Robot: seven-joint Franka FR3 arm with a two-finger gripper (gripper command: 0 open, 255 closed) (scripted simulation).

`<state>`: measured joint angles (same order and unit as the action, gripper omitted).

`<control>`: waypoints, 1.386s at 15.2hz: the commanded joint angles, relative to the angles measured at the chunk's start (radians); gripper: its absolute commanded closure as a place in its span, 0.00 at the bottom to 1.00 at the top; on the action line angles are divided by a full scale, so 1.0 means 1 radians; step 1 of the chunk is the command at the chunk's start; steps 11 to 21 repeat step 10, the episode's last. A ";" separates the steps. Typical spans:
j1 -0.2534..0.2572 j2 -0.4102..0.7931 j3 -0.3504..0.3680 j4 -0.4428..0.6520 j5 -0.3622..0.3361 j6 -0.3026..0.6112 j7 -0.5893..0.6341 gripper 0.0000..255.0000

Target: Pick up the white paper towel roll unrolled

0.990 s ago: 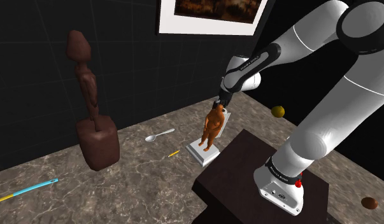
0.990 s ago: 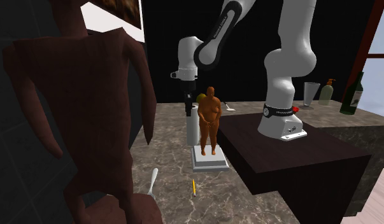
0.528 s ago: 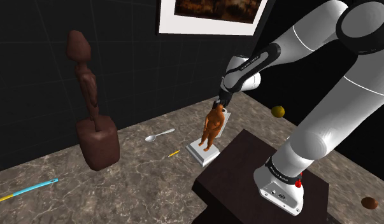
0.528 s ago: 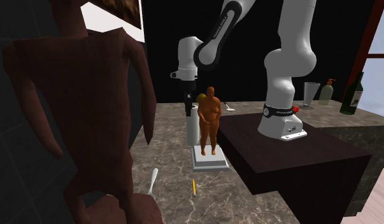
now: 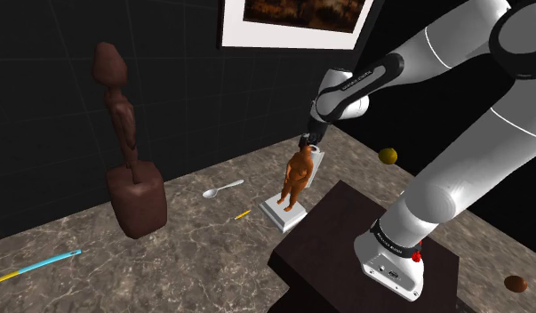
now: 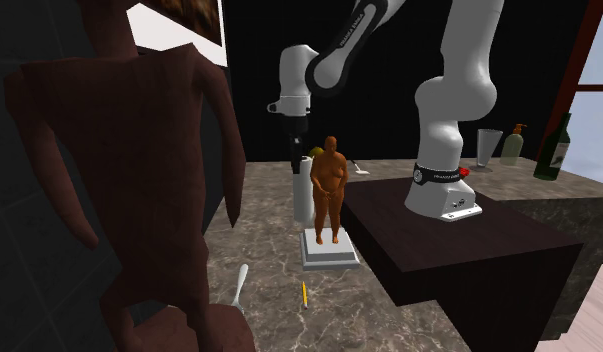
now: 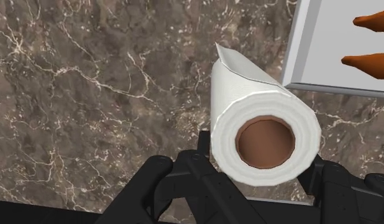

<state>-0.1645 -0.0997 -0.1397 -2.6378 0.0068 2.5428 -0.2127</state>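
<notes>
The white Franka arm [image 5: 452, 116] stands higher over the marble counter [image 5: 195, 240] than half a second ago, its forearm raised and its wrist drawn upward in both exterior views; the orange figurine [image 6: 330, 185] on its white base [image 7: 330, 51] has not moved and stands just beside the gripper [image 7: 259, 162], its feet poking in close to the load; the white paper towel roll [image 7: 260, 121] rises with the hand, upright below the gripper in the second exterior view [image 6: 302, 195], seen end-on from the wrist camera with its brown core facing up and a loose flap of sheet peeling off its far side; the black fingers [image 7: 203, 153] press in on either side of the roll's top, partly closed around its width and clasping it; by my reading the lift has begun and the grip is holding, so the roll is probably coming clear of the counter, though how far its lower end has cleared I cannot tell; the main risk is brushing the figurine on the way up
</notes>
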 commanded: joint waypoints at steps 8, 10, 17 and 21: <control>-0.006 -0.114 0.005 0.033 -0.023 -0.147 0.018 1.00; -0.006 -0.116 0.005 0.033 -0.023 -0.149 0.019 1.00; -0.006 -0.116 0.005 0.033 -0.023 -0.149 0.019 1.00; -0.006 -0.116 0.005 0.033 -0.023 -0.149 0.019 1.00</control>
